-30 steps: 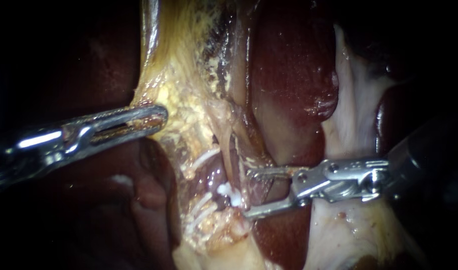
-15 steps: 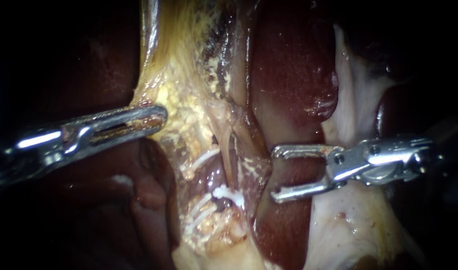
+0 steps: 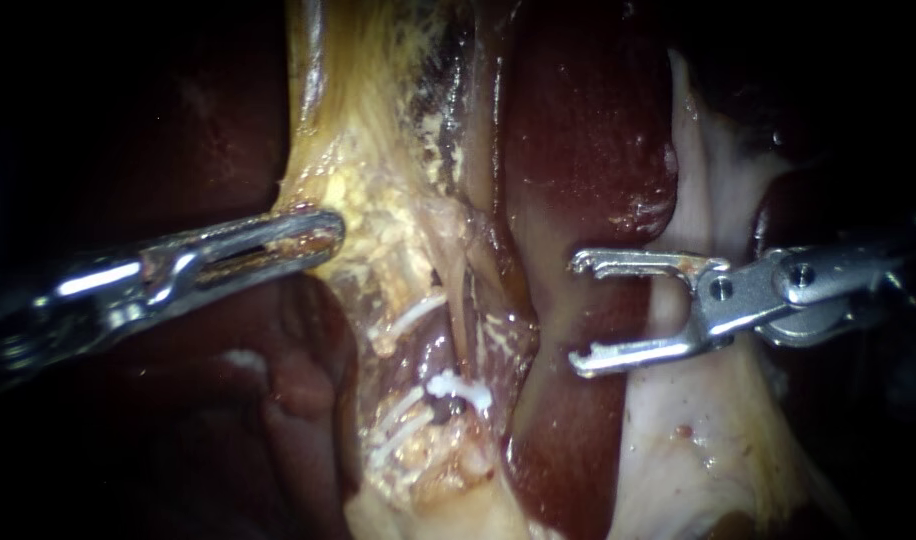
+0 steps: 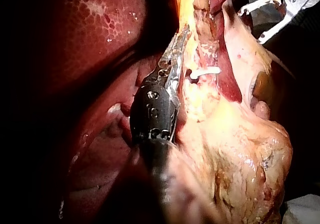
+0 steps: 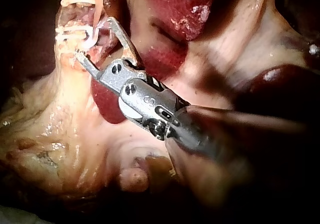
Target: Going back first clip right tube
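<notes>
A white clip (image 3: 459,388) sits across a thin tube (image 3: 465,300) in the dissected, yellowish tissue between the liver lobes. My right instrument (image 3: 579,312) is to the right of the clip and clear of it, over dark red liver (image 3: 578,130), jaws open and empty. My left instrument (image 3: 313,236) is shut on the yellow fatty tissue (image 3: 373,215) and holds it toward the left. The left wrist view shows my left instrument (image 4: 178,46) clamped on the tissue edge beside the clip (image 4: 206,72). The right wrist view shows my right instrument (image 5: 95,38) open just short of the clip (image 5: 87,42).
Pale strands (image 3: 406,318) cross the dissected bed above the clip, and more strands (image 3: 398,428) lie below it. White fatty tissue (image 3: 708,440) lies under my right instrument. Dark liver (image 3: 278,400) fills the lower left.
My right instrument has drawn back to the right and slightly up, away from the clip, with jaws open. The clip stays on the tube. The left instrument keeps its hold.
</notes>
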